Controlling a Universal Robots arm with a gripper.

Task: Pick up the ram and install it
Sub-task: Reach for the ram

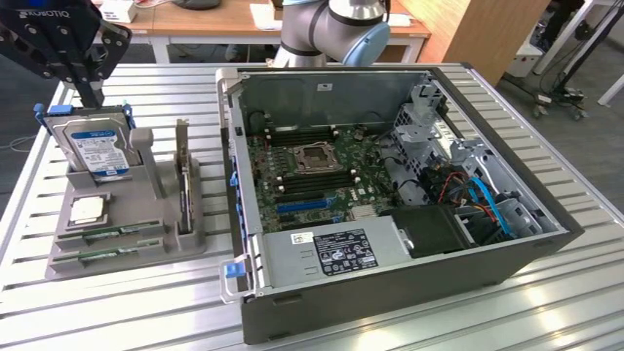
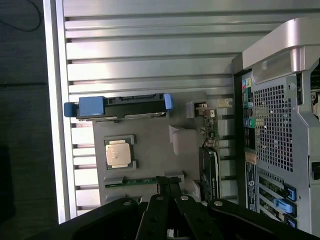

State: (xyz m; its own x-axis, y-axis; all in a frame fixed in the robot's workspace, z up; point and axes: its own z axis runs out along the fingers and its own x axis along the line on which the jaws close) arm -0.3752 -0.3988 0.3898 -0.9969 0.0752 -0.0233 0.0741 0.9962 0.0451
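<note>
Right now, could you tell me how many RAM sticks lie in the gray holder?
2. The first ram stick lies beside the processor; the second ram stick lies alongside it, at the near edge of the gray holder.

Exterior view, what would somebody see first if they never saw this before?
Most likely the big open grey computer case on the exterior view's right, its green motherboard bare inside. On the exterior view's left, a silver hard drive with a blue-white label stands upright in a grey plastic holder, two thin green ram sticks lying at its near end. The black tool hangs shut above that holder.
</note>
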